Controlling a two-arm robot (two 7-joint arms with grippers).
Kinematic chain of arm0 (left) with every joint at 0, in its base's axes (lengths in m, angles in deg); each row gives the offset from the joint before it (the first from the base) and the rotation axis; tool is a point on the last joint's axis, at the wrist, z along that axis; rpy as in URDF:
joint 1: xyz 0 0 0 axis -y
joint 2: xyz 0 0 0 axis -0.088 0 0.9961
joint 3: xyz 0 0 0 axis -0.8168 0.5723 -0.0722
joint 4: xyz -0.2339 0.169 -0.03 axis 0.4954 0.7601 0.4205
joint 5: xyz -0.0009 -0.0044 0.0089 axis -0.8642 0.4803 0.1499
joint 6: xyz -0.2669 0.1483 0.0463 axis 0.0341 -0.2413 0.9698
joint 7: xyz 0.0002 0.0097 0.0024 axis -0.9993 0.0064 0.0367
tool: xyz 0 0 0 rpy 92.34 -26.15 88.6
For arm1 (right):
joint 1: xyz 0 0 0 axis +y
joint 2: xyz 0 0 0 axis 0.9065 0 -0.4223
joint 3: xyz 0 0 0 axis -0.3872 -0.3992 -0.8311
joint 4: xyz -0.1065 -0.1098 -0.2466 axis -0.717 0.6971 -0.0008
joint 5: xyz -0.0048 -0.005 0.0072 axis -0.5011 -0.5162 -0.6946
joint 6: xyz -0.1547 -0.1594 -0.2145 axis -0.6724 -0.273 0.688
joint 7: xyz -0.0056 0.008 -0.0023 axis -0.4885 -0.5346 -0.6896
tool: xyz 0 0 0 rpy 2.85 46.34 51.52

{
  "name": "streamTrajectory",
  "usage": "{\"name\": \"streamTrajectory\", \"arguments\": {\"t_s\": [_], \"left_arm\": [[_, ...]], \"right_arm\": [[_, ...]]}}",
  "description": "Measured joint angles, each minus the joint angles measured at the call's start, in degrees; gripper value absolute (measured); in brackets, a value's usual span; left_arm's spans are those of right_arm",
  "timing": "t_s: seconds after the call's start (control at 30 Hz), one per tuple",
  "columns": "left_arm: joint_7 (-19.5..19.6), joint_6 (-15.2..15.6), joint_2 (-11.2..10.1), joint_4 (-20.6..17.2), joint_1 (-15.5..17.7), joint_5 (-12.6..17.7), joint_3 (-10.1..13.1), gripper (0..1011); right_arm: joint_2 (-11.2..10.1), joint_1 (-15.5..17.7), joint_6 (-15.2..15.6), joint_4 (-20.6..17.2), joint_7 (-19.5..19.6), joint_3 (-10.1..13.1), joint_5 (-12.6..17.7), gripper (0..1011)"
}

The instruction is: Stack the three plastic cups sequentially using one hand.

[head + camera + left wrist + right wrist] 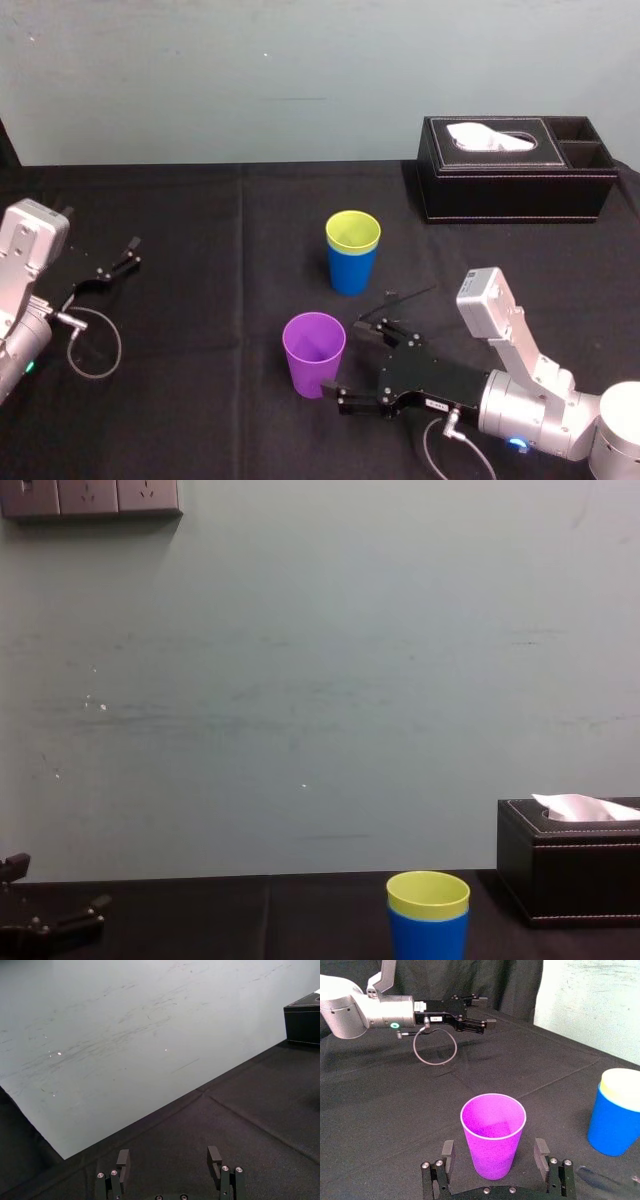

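**A:** Where did things stand, and what could have gone wrong?

**B:** The right gripper [350,360] lay low on the black tablecloth [200,300], its claw wide, one finger on each side of the upright purple cup [314,352]. In the right wrist view there was a gap on both sides. If the claw had closed off-centre, I judged that one finger would meet the wall first and shove or tip the light cup. Too hard a squeeze might also have buckled it.

**A:** And after the grip?

**B:** The yellow-green cup [353,232] sat nested in the blue cup [352,270], well apart from the purple one, towards the tissue box [515,185]. A crooked lowering could have caught the rim and knocked that pair over.

**A:** The other arm?

**B:** The left gripper [128,254] was parked far off on the left, its claw also wide.

**A:** Anything hard to make out?

**B:** Only the rim of the yellow-green cup showed, so I couldn't tell how deep it sat. The chest view cut off the base of the blue cup. In the head view I couldn't tell whether the nearer finger was touching the purple cup.
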Motion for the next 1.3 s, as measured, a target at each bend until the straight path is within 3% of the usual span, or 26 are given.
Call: {"name": "streamTrajectory", "arguments": {"t_s": [1.3], "left_arm": [[0.0,0.0,0.0,0.0,0.0,0.0,0.0,1010]], "right_arm": [[3.8,-4.5,1.1,4.8,-0.7,-3.2,-0.7,1003]]}}
